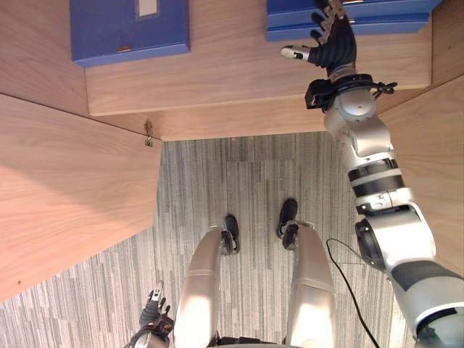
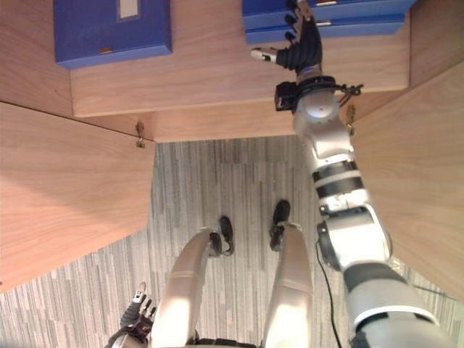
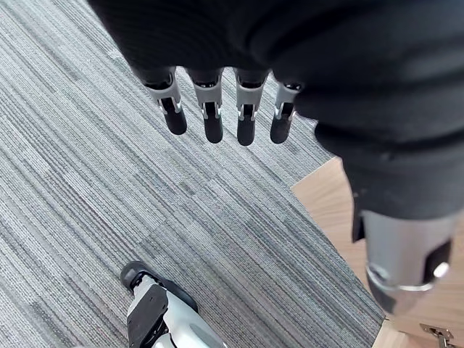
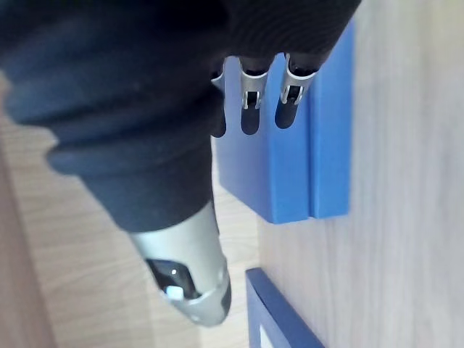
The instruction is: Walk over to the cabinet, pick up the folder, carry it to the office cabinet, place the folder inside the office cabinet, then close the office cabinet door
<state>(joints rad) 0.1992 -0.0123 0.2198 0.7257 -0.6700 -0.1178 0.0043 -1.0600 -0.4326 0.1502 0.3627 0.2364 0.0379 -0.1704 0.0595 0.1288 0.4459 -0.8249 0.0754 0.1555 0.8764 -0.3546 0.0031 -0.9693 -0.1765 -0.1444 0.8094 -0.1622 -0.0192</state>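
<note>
Grey striped carpet (image 1: 217, 181) runs up to a light wooden cabinet (image 1: 239, 119) whose broad shelf (image 1: 232, 72) lies open from above. One wooden door panel (image 1: 65, 203) is swung out on the robot's left and another (image 1: 435, 145) on its right. With both doors wide, the shelf is free to reach into.

On the right part of the shelf sits a stack of two flat blue folders (image 1: 391, 22). Well apart on the left lies a single blue folder with a pale label (image 1: 130, 29).

The right hand (image 1: 333, 42) is stretched over the near edge of the stack, fingers straight and thumb splayed sideways, gripping nothing. I cannot tell whether the fingertips (image 4: 250, 109) touch the cover. The task's folder is probably in that stack. The flat pose would suit either reaching for it or letting it go.

The left hand (image 1: 154, 310) hangs low over the carpet, fingers loose and straight, out of the way.
</note>
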